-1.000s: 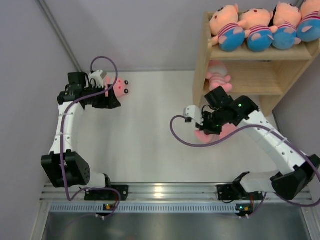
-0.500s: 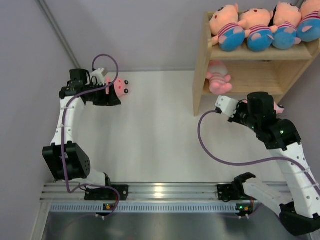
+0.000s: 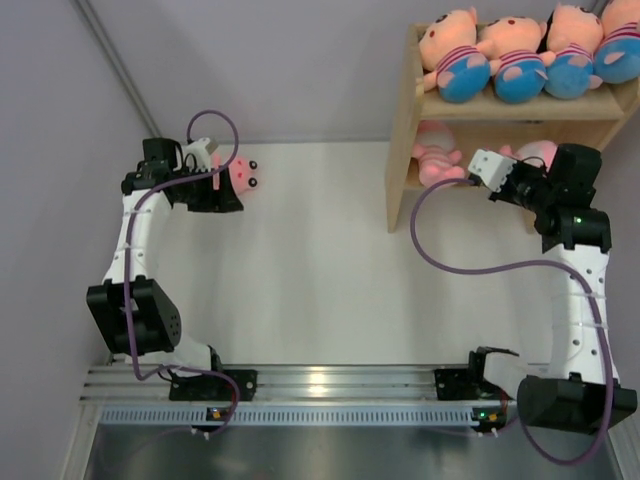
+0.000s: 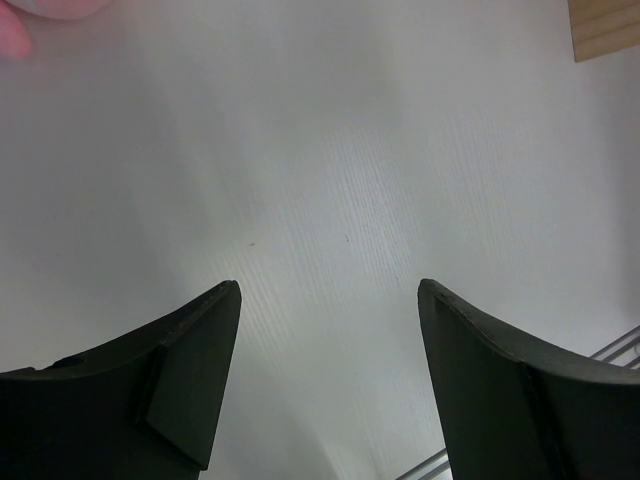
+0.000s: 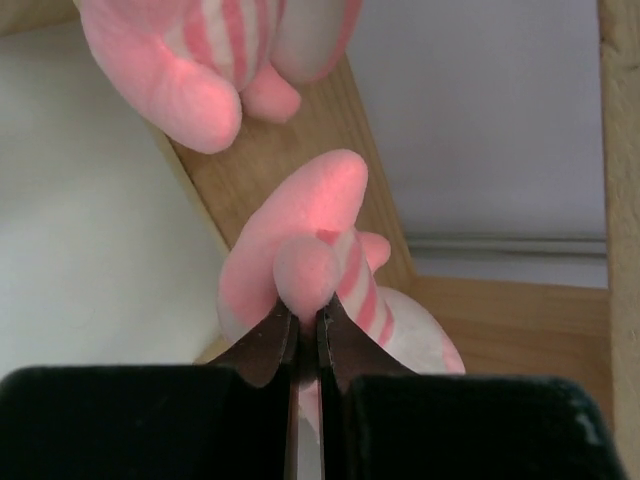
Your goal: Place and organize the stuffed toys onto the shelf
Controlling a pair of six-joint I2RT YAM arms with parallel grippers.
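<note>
The right fingers (image 5: pixel 262 350) were clamped on a pink toy (image 5: pixel 300 225) at the lower tier of the shelf (image 3: pixel 404 130), upper right. The left fingers (image 4: pixel 185 370) stood wide apart, empty, beside another toy (image 3: pixel 243 174), upper left.

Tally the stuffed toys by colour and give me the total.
Peach-faced toys with blue bottoms: 4
All-pink toys: 3
Total: 7

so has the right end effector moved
yes, the right end effector swung up and right to the shelf, holding a pink toy
</note>
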